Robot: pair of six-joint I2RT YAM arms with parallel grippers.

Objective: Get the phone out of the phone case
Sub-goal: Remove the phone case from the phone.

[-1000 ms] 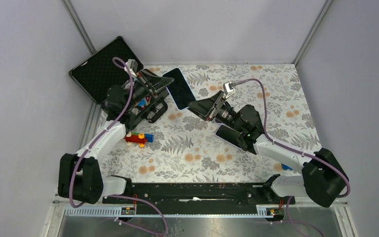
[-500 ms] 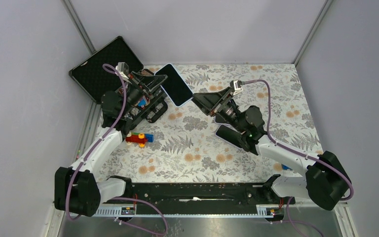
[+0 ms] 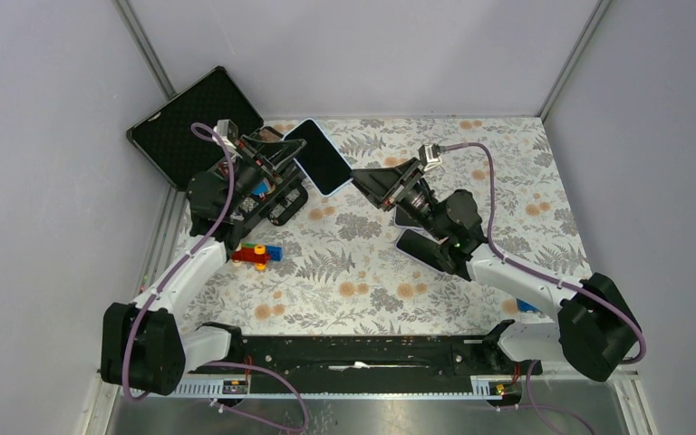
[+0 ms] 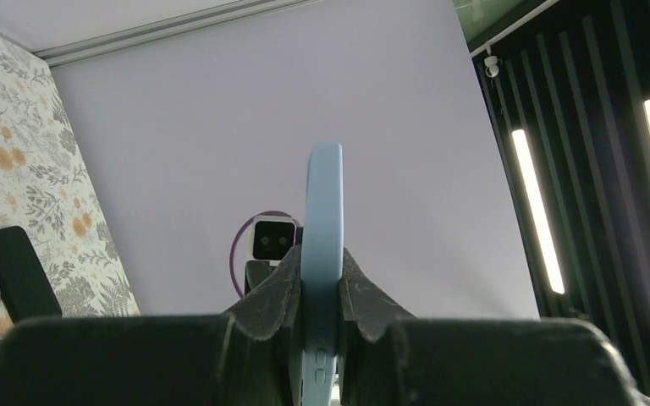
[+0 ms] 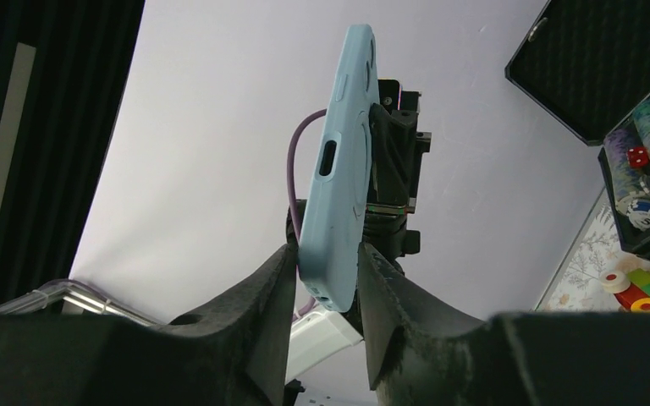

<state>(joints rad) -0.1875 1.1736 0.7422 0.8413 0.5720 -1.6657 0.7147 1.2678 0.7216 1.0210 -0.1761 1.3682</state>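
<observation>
Your left gripper (image 4: pixel 322 266) is clamped on the light blue phone case (image 5: pixel 338 169) with the phone (image 3: pixel 317 156) inside. It is held up over the floral table's (image 3: pixel 507 163) far-left part, long axis running far-left to near-right. The right gripper (image 5: pixel 328 254) stands narrow around the free end; contact can't be told. An open black box (image 3: pixel 186 122) lies close behind-left.

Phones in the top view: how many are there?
3. The cased phone is held by the left claw, the right claw around its end; two dark phones lie on the table under the right arm, one partly hidden.
</observation>
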